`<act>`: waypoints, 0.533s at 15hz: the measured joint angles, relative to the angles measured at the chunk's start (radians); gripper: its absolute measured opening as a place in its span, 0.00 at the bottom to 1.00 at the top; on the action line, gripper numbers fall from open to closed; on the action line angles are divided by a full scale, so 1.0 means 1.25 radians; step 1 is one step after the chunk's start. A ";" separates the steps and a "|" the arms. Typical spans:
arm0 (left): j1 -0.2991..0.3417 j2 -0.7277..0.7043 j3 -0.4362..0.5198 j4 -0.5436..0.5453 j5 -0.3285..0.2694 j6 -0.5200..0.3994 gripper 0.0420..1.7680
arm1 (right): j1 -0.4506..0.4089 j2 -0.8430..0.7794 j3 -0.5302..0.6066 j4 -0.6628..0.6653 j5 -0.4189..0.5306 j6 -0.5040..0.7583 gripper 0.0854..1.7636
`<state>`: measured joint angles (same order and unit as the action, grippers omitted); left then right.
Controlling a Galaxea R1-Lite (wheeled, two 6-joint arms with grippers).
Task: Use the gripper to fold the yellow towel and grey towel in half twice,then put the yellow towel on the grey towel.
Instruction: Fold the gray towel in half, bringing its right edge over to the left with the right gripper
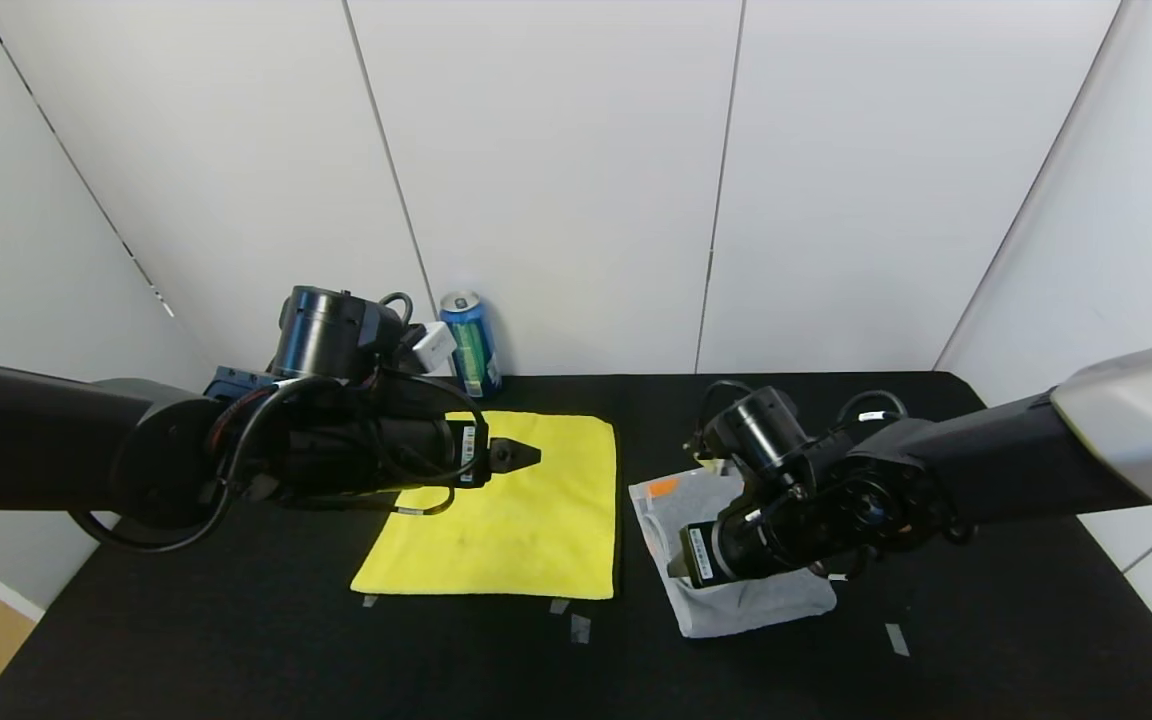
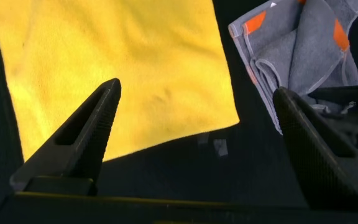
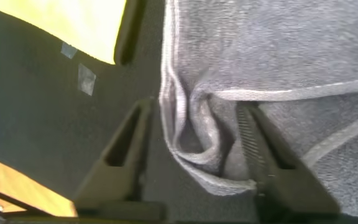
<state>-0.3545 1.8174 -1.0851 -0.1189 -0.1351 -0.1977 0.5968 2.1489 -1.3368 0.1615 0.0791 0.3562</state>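
The yellow towel (image 1: pixel 521 515) lies flat and spread out on the black table (image 1: pixel 236 640), left of centre. My left gripper (image 1: pixel 528 455) hovers above its far part, open and empty. In the left wrist view the left gripper (image 2: pixel 197 90) hangs over the yellow towel. The grey towel (image 1: pixel 771 600), folded with an orange patch at its far edge, lies to the right. My right gripper (image 1: pixel 678 570) is down at its near left corner. In the right wrist view the right gripper (image 3: pixel 194 109) is open, with a rumpled fold of the grey towel (image 3: pixel 278 50) between its fingers.
A blue and green can (image 1: pixel 471 343) stands at the back of the table by the wall, behind the yellow towel. Small tape marks (image 1: pixel 580 628) lie on the table in front of both towels. White wall panels close the back and sides.
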 joint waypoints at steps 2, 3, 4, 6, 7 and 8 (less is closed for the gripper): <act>0.000 -0.001 0.000 0.000 0.000 0.000 0.97 | 0.011 -0.005 0.000 -0.002 -0.008 0.000 0.66; 0.000 -0.002 0.000 0.000 0.000 0.000 0.97 | 0.015 -0.011 0.000 -0.002 -0.008 -0.001 0.70; 0.000 -0.002 0.001 0.000 0.000 0.000 0.97 | 0.016 -0.018 0.000 -0.004 -0.008 -0.002 0.73; 0.000 -0.003 0.001 0.000 0.000 0.000 0.97 | 0.017 -0.041 0.000 -0.018 -0.008 -0.003 0.78; 0.000 -0.003 0.001 0.000 0.000 0.000 0.97 | 0.015 -0.054 0.002 -0.024 -0.008 -0.003 0.80; 0.000 -0.003 0.001 0.000 0.000 0.000 0.97 | 0.012 -0.070 0.004 -0.026 -0.008 -0.003 0.82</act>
<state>-0.3545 1.8140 -1.0843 -0.1194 -0.1351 -0.1977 0.6115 2.0615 -1.3319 0.1285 0.0691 0.3526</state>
